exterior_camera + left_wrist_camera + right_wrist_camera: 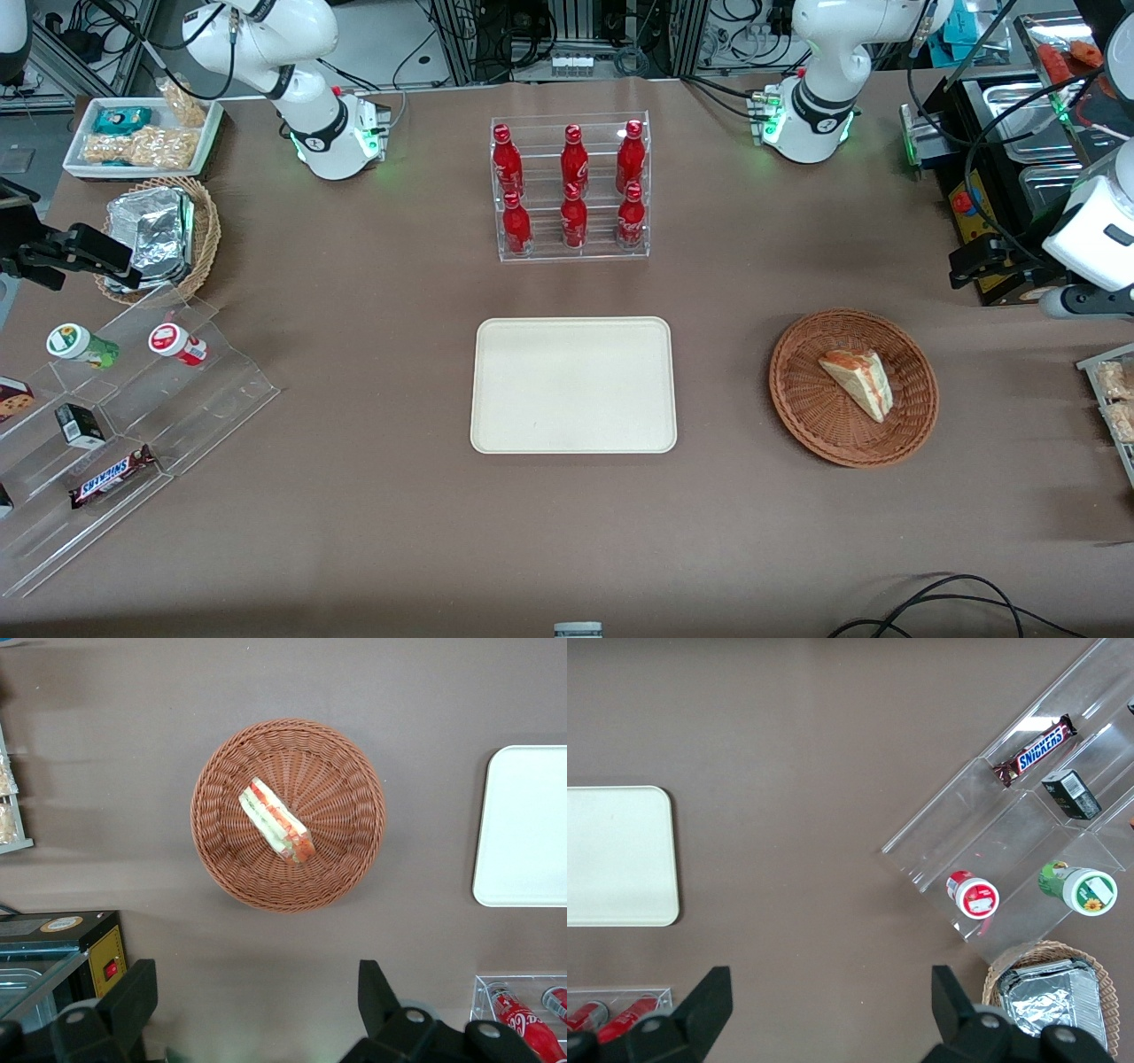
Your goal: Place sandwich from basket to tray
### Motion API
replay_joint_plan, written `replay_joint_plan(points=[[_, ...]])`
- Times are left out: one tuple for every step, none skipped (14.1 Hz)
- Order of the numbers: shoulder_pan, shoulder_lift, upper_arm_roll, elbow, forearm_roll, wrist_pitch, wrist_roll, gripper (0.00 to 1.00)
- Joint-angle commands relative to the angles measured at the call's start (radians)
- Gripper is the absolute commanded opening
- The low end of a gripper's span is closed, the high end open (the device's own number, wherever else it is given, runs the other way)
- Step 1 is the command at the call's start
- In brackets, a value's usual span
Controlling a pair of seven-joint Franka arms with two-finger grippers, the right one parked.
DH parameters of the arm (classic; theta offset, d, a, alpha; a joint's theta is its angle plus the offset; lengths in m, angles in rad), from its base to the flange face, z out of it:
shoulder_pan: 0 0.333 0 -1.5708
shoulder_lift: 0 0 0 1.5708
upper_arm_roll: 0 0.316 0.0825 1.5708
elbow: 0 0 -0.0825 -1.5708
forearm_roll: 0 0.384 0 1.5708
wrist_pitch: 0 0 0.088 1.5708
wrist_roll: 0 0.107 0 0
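Sandwich (858, 381) lies in the round reddish-brown wicker basket (802, 403), a wrapped wedge of pale bread with orange-red and green layers showing along its cut edge; it sits slightly off the basket's centre, toward the working arm's end. Basket rests on the brown bench (354, 496), toward the working arm's end and well apart from the cream-beige tray (573, 385), which lies flat near the bench's middle with nothing on it. Left end effector (257, 1005) hangs high above the bench, looking down on the basket, fingers (133, 997) spread wide apart and gripping nothing; not touching sandwich or basket. In the wrist view the sandwich (275, 819) lies aslant across the basket (345, 850), and one edge of the tray (524, 828) shows beside it. Farther from the front camera than the tray stands a clear acrylic rack (572, 188) with six red cola bottles in two rows. Toward the parked arm's end: a tan wicker basket of foil packets (155, 235), a white tray of snacks (142, 137), and a stepped acrylic stand (133, 425) with a Snickers bar (112, 477) and two small lidded cups.
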Motion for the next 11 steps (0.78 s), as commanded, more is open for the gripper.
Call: replay_joint_plan(points=[[0.003,-0.006,-0.001,0.008,-0.023,0.003,-0.009,1.0],[0.005,-0.006,-0.001,0.008,-0.024,0.003,-0.01,1.0],[0.005,-0.006,0.001,0.008,-0.029,0.003,-0.01,1.0],[0.005,-0.006,0.001,0.007,-0.029,0.003,-0.01,1.0],[0.005,-0.006,0.001,0.007,-0.029,0.002,-0.01,1.0],[0.005,-0.006,0.001,0.005,-0.029,-0.001,-0.01,1.0],[0.005,-0.006,0.001,0.004,-0.029,-0.004,-0.01,1.0],[0.005,-0.003,0.001,-0.001,-0.027,-0.004,-0.01,1.0],[0.005,0.003,0.001,-0.005,-0.027,-0.006,-0.012,1.0],[0.005,0.007,0.001,-0.018,-0.026,-0.003,-0.012,1.0],[0.005,0.018,0.001,-0.037,-0.018,-0.001,-0.012,1.0]])
